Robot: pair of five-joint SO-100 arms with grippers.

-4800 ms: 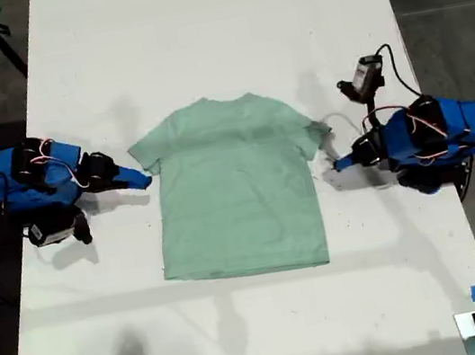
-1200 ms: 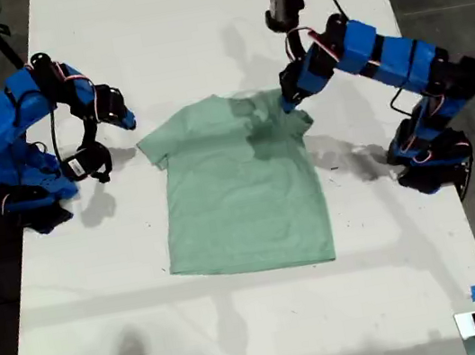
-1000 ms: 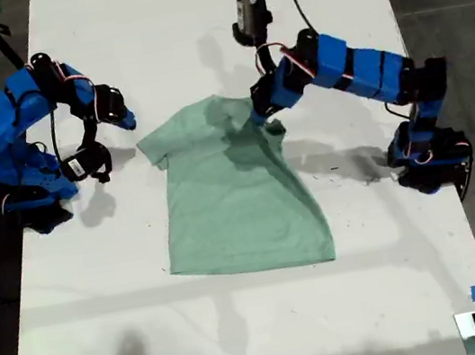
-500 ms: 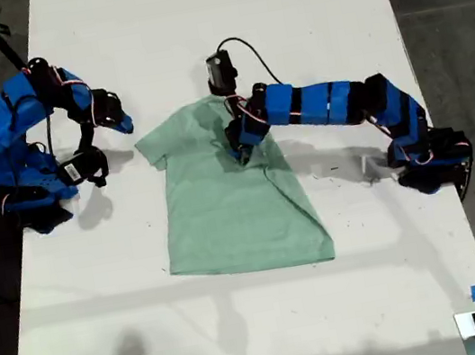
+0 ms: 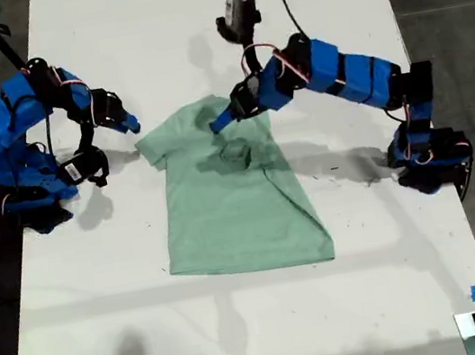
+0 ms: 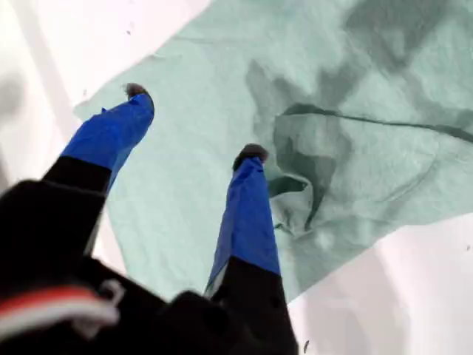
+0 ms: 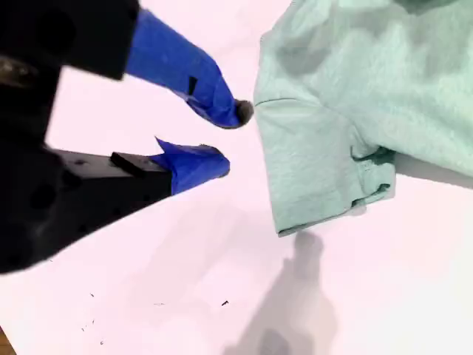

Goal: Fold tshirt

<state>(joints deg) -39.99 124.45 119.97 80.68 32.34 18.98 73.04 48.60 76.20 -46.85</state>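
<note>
The white surface (image 5: 211,18) fills most of the exterior view, and the tshirt (image 5: 233,205) lies flat near its middle, neck toward the view's top and hem toward the bottom. On the exterior view's right side, the shoulder and sleeve of the tshirt are folded inward over the chest, leaving a slanted edge that runs down to the hem corner and a small crumpled bunch of cloth just below the collar. The sleeve on the exterior view's left is spread flat on the surface.

2 blue arms flank the garment. One reaches in from the exterior view's right, and my first gripper (image 5: 221,121) hangs above the collar area; in the first wrist view my first gripper (image 6: 194,123) has its jaws spread apart, released, with nothing between them, over the pale cloth next to the crumpled bunch. The other arm stands at the exterior view's left, where my second gripper (image 5: 128,125) sits just beside the flat sleeve. In the second wrist view my second gripper (image 7: 233,137) is parted, holding nothing, its tips near the sleeve's edge but not touching it.
</note>
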